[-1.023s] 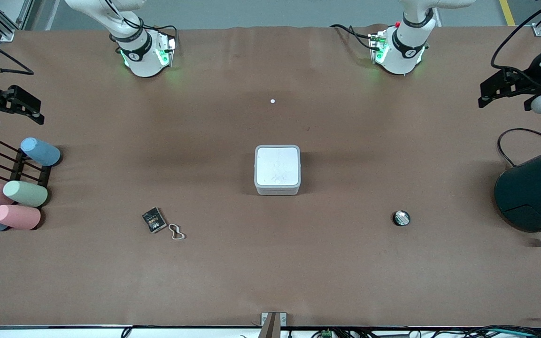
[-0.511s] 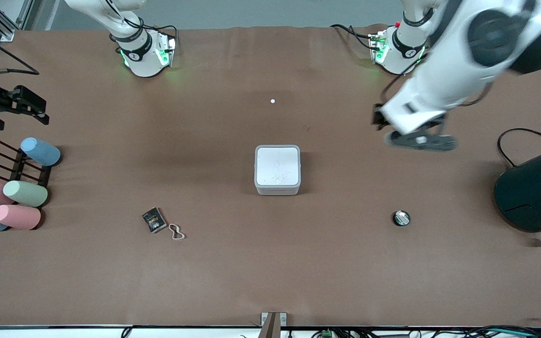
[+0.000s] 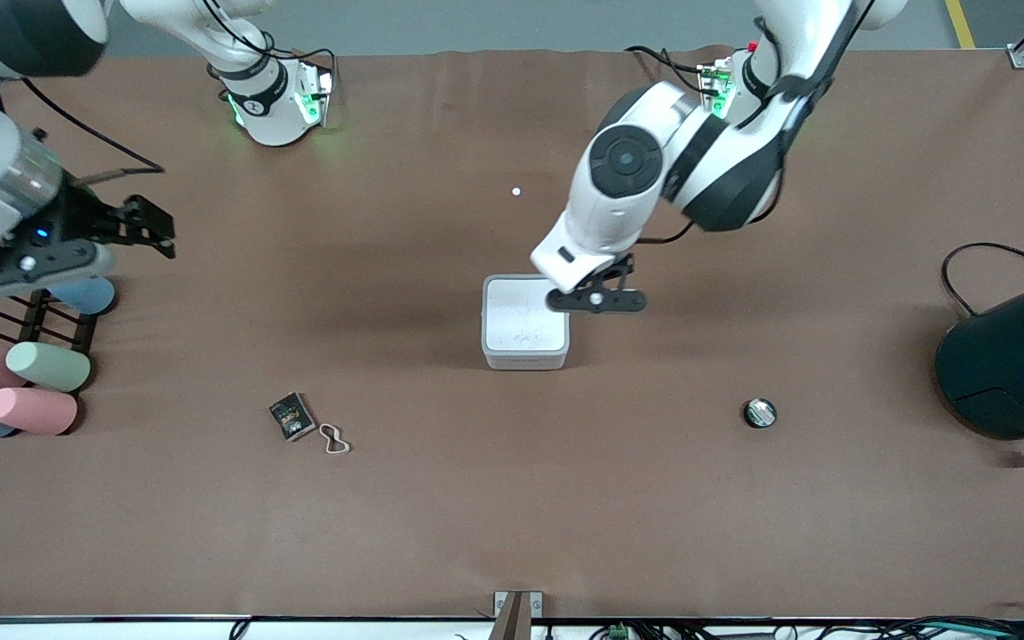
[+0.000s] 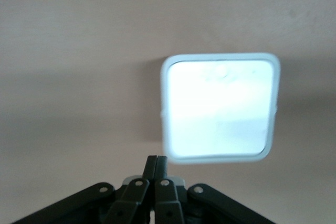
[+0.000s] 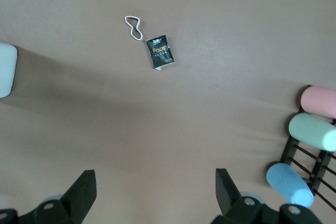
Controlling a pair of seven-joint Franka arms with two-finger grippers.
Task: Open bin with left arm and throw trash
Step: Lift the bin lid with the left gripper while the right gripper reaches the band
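Note:
The bin point(image 3: 525, 322) is a light-grey square box in the middle of the table, and its flat white lid is down. My left gripper point(image 3: 596, 301) hangs over the bin's edge toward the left arm's end, shut with nothing in it. In the left wrist view its fingertips point(image 4: 157, 159) are pressed together just off the bin point(image 4: 219, 106). The trash lies on the table: a black packet point(image 3: 292, 416) and a beige rubber band point(image 3: 334, 439) toward the right arm's end, and a round disc point(image 3: 759, 413) toward the left arm's end. My right gripper point(image 3: 155, 233) is open over bare table. Its wrist view shows the packet point(image 5: 159, 52) and the band point(image 5: 134, 27).
Several pastel cylinders point(image 3: 48, 366) lie on and around a black rack point(image 3: 41, 320) at the right arm's end. A large dark teal cylinder point(image 3: 1014, 364) with a cable stands at the left arm's end. A small white dot point(image 3: 516, 191) lies nearer the bases.
My left arm has swept in from the table's end to the bin, and its gripper has gone from open to shut. My right arm has moved inward above the rack.

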